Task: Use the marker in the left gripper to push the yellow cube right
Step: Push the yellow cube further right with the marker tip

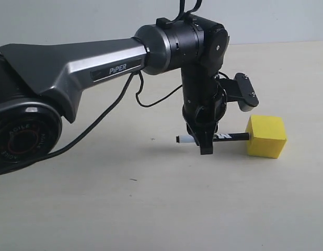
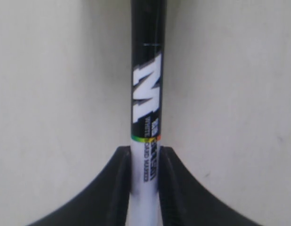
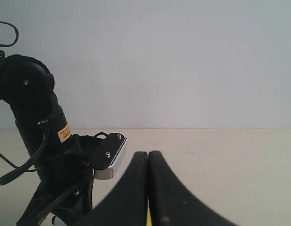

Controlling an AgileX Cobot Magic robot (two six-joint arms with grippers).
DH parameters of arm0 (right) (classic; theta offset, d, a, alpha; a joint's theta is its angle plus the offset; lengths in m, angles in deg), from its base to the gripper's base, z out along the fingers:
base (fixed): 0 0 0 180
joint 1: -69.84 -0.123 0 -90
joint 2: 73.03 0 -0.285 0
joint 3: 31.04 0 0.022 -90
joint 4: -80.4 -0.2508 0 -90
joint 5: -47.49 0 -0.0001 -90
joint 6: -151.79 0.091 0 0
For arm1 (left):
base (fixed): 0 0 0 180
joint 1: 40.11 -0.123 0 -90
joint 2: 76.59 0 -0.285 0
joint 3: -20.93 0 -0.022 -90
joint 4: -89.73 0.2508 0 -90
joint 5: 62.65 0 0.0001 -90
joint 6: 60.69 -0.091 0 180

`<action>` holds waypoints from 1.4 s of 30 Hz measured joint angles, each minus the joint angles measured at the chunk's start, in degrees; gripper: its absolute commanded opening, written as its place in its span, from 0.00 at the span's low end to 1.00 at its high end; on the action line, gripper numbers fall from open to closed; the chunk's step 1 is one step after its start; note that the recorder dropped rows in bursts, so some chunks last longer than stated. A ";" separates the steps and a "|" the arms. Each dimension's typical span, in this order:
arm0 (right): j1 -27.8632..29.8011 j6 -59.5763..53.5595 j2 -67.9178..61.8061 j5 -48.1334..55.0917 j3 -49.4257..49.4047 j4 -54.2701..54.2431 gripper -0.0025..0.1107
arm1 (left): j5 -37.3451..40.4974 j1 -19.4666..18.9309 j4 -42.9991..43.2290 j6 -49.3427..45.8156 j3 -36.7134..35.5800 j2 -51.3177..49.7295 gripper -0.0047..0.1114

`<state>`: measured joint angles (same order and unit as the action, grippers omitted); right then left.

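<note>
A: Left tool (image 1: pixel 205 146) state?
B: Clamped on the marker (image 1: pixel 230 137). Fingers (image 2: pixel 118 188) pinch the white barrel just behind the label. The tool points down and holds the marker level, just above the table (image 1: pixel 151 209).
A: Marker axis?
B: Left-right. The white end sticks out left of the tool. The black end runs right, straight at the yellow cube (image 1: pixel 266 137).
A: Cube location?
B: On the table, right of the left tool. The marker's black tip reaches the cube's left face at about mid-height. Touching or a sliver apart, the exterior view doesn't settle it.
A: So the push direction lines up with the marker axis?
B: Looks so. The cube lies on the marker's own line, so a straight rightward move of the left arm should load the tip end-on. Likely risks: the marker slips back through the fingers, or the tip lands off-centre and yaws the cube.
A: Right tool (image 3: pixel 148 155)?
B: Fingers pressed together, nothing seen gripped. A yellow sliver shows in the slit between them, probably the cube beyond. It's not in the exterior view, so the left arm is the one at the cube.
</note>
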<state>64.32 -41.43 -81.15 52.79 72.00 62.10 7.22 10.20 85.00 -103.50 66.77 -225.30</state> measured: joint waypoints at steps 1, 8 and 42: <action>0.00 0.00 0.00 0.00 0.00 0.00 0.02 | 0.00 0.00 0.00 0.00 0.00 0.00 0.04; 0.00 0.00 0.00 0.00 0.00 0.00 0.02 | 0.00 0.91 -0.10 -0.22 0.00 0.00 0.04; -1.10 0.00 0.00 0.00 0.00 0.00 0.02 | -1.05 -0.50 -3.19 -6.51 2.79 -0.24 0.04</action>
<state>63.22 -41.43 -81.15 52.79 72.00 62.10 6.18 9.71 81.81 -110.02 69.57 -225.54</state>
